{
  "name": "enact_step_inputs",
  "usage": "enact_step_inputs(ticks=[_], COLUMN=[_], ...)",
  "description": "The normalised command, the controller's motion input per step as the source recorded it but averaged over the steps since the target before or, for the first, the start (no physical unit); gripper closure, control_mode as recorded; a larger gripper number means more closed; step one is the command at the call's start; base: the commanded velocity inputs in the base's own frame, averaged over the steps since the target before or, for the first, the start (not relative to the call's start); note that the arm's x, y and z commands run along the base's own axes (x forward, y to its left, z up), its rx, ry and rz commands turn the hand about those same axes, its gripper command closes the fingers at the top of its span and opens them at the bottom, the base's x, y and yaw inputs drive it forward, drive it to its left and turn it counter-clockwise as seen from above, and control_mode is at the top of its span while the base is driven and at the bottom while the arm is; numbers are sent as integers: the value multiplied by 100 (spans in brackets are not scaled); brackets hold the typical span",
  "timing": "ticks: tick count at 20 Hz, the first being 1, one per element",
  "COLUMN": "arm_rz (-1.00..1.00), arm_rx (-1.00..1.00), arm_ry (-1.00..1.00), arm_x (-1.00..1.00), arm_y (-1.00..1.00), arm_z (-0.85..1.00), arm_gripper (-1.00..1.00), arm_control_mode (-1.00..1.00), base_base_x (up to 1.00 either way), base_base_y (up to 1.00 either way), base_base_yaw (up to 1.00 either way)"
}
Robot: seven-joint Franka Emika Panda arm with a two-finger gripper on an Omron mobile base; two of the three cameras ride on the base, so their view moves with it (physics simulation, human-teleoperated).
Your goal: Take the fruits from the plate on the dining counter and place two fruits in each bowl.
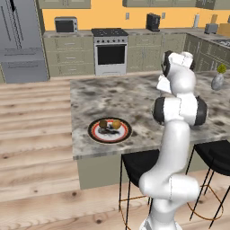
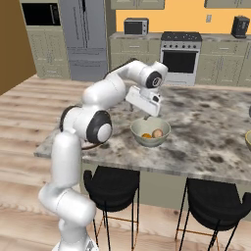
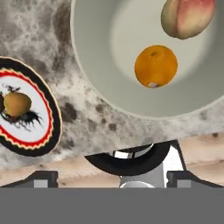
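A beige bowl (image 2: pixel 150 142) on the dining counter (image 2: pixel 206 132) holds the orange fruit (image 2: pixel 146 136) and the pinkish-red fruit (image 2: pixel 158 133). My gripper (image 2: pixel 146 116) hangs just above the bowl's near rim, open, with nothing between its fingers. In the hand view the orange fruit (image 3: pixel 156 66) and pinkish-red fruit (image 3: pixel 187 17) lie apart inside the bowl (image 3: pixel 100 52). The red-rimmed plate (image 1: pixel 95 134) carries the dark brownish-green fruit (image 1: pixel 103 123) and the yellow-orange fruit (image 1: pixel 116 124). The plate (image 3: pixel 51 114) lies left of the bowl. A second bowl (image 2: pixel 248 140) peeks in at the right edge.
A small grey vase (image 1: pixel 217 81) with a yellow-green sprig stands far right on the counter (image 1: pixel 112 96). Black stools (image 2: pixel 112 185) sit under the counter's near edge. My own arm (image 1: pixel 179 108) hides the bowl in the left base view.
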Motion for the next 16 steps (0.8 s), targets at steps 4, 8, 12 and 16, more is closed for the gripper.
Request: enact_step_inputs(ticks=[4, 8, 12, 16], arm_rz=[0, -1, 0, 0], arm_rx=[-16, -17, -23, -23], arm_ry=[-30, -17, -10, -3], arm_x=[-52, -36, -26, 11], arm_y=[100, 100, 100, 98], arm_z=[17, 16, 35, 53], arm_gripper=[-100, -100, -100, -100], arm_control_mode=[-100, -100, -100, -100], base_base_x=[0, 0, 0, 0], base_base_y=[0, 0, 0, 0], base_base_yaw=[0, 0, 0, 0])
